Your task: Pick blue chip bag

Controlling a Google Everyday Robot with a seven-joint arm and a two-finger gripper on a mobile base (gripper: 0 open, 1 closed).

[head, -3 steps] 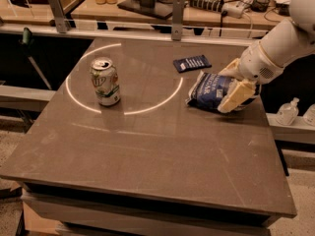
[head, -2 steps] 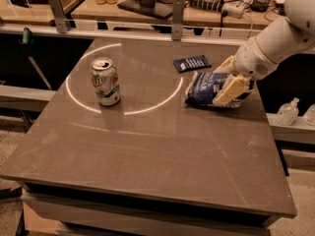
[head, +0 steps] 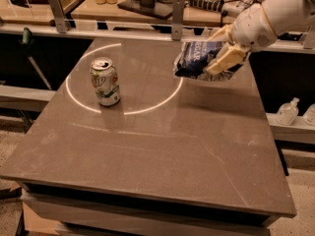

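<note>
While clamped on the crumpled dark-blue foil chip bag (head: 193, 58), the cream two-finger gripper (head: 221, 49) holds it above the far right of the grey-brown tabletop (head: 162, 151). A green-and-white soda can (head: 105, 81) stands upright inside a white light ring (head: 147, 108). A cable-strewn wooden bench (head: 98, 10) lies beyond.

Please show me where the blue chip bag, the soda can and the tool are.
blue chip bag (head: 194, 57): camera view, dark-blue front with lettering.
soda can (head: 105, 82): camera view, middle of its side.
tool (head: 219, 58): camera view, between fingertips clamping the bag, far right.
</note>
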